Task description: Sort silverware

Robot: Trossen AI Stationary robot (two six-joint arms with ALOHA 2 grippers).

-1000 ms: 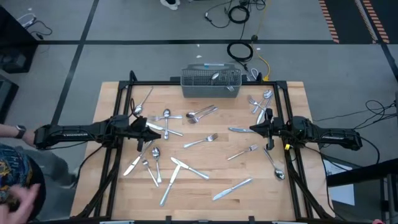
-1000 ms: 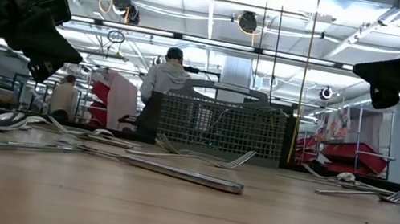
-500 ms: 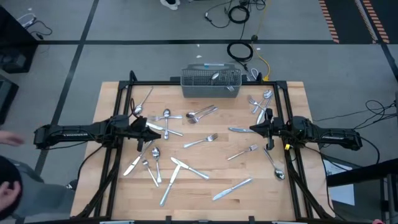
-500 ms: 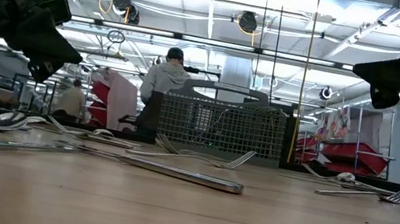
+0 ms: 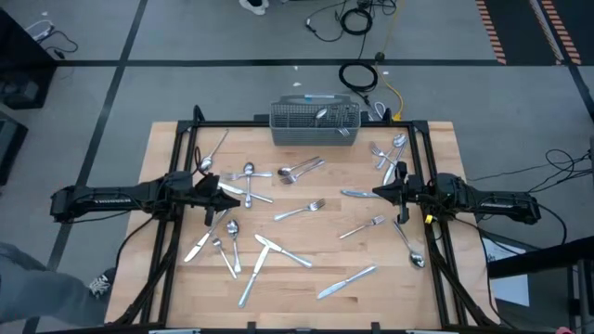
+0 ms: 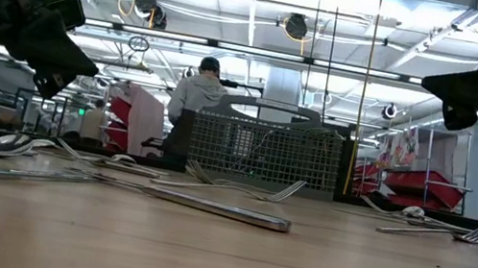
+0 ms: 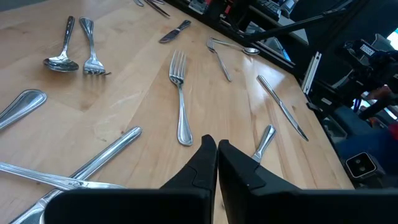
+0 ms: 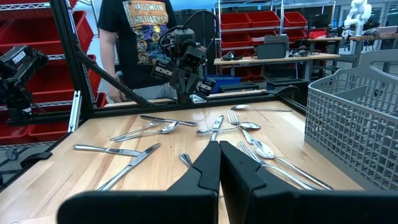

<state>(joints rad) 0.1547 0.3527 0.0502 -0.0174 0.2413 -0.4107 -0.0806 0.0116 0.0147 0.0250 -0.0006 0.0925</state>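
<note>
High view shows us silverware scattered at every angle between our closed, empty left gripper and right gripper.

Shiny silver-coloured metal forks, spoons and knives are lying scattered across most of the light wooden table, leaving bare wood mainly along its near edge. A grey wire-mesh rectangular basket is standing at the far edge, while black frame rails are bordering both sides.
</note>
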